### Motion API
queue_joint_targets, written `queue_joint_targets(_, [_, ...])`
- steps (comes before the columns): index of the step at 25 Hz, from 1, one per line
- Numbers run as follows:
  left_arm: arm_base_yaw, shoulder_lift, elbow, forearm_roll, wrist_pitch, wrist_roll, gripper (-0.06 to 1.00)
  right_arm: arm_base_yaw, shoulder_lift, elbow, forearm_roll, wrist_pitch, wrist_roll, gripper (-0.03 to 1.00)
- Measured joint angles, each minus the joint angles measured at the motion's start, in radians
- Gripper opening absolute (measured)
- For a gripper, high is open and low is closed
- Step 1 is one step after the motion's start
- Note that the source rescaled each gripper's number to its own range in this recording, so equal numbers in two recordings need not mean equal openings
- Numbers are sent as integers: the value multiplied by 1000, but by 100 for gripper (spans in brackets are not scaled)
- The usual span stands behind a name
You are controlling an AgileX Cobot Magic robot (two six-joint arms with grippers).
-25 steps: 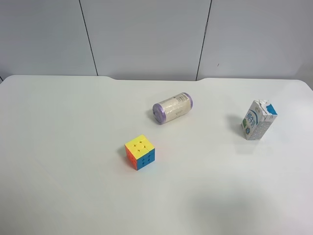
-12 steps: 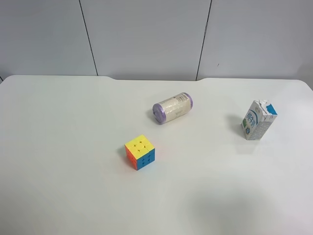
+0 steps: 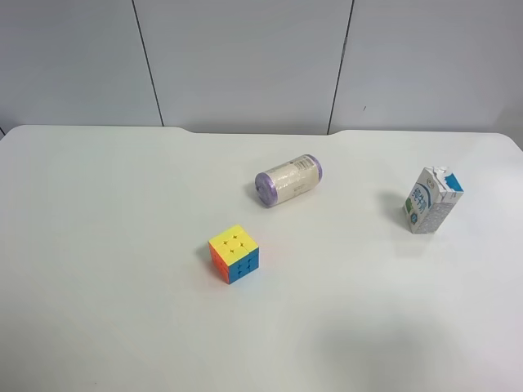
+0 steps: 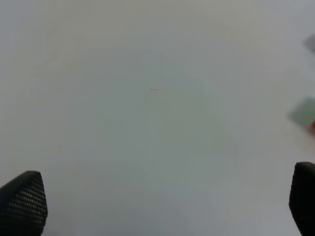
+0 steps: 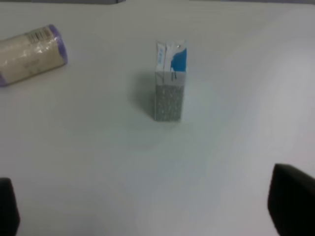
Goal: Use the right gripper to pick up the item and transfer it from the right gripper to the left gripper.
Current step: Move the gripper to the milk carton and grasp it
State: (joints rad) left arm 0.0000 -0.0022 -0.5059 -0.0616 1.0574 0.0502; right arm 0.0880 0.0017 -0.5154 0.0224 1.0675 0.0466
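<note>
The milk carton (image 3: 431, 200) stands upright at the table's (image 3: 122, 245) right, ahead of my right claw (image 5: 150, 204) and centred between its wide-spread fingers, not touching; the purple-ended roll (image 3: 288, 180) lies farther left; my left claw (image 4: 163, 199) is spread too

Exterior high view: bright, even overhead light, sharp, no glare. White table (image 3: 98, 245) evenly lit. Short soft shadows on the view's left of milk carton (image 3: 431, 200) & cube (image 3: 234, 253). Broad faint shadow on the table nr bottom edge, right of centre. Right wrist view: dimmer, greyish, soft focus, carton print blurred, its shadow on the side twd the roll (image 3: 288, 180). Right gripper (image 5: 147, 211) fingertips (image 5: 290, 201) are dark blurs. Left wrist view: flat grey-green cast, low contrast.
</note>
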Motion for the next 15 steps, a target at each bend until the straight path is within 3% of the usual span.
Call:
queue_joint_targets(6, [0,0,0,0,1,0,100,0,197,-128,0,3,34,100])
queue_joint_targets(15, [0,0,0,1,1,0,100,0,684,-366,1,3,40,100])
